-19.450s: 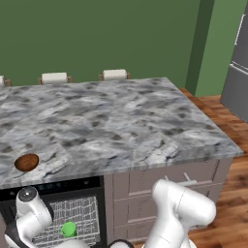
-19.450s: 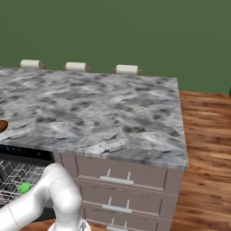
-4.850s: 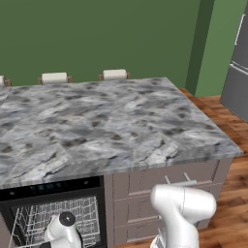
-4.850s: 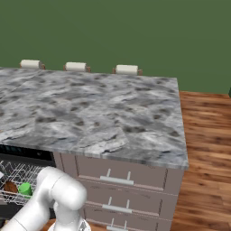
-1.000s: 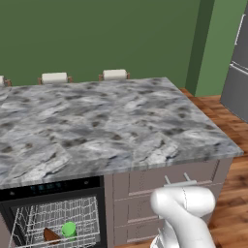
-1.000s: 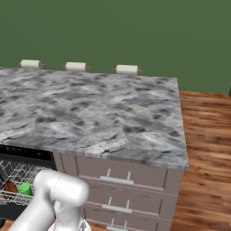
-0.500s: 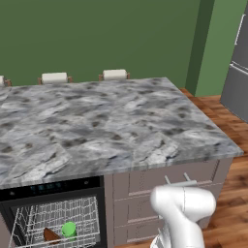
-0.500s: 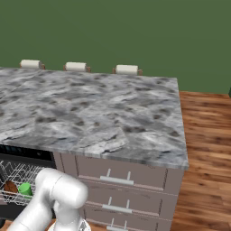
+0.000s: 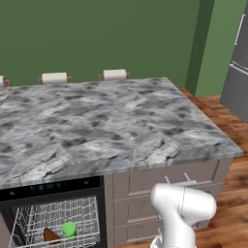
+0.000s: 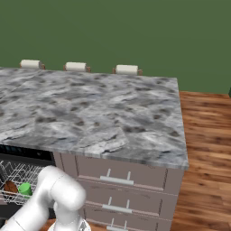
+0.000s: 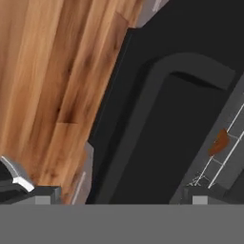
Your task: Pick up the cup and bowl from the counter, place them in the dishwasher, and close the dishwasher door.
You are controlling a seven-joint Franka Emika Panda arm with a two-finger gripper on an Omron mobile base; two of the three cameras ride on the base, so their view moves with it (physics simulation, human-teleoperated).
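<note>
- The counter (image 9: 97, 131) is grey-and-white marble, set against a green wall (image 9: 97, 34) over a wood floor (image 10: 203, 135).
- Below its near-left corner, the dishwasher (image 9: 53, 213) stands open; the cup (image 9: 69, 229) and the bowl (image 9: 50, 235) sit side by side in its rack.
- The gripper (image 11: 119, 193) hangs spread wide and empty above the lowered dishwasher door (image 11: 157, 138).
- No writing is legible.

The white arm (image 9: 181, 208) rises from the base and folds sharply downward, its rounded elbow joint the highest part in both base views and its forearm dropping low out of the frame. In the hand view the gripper (image 11: 119, 194) points down with its jaws spread wide, nothing between the dark fingertips (image 11: 40, 194)
</note>
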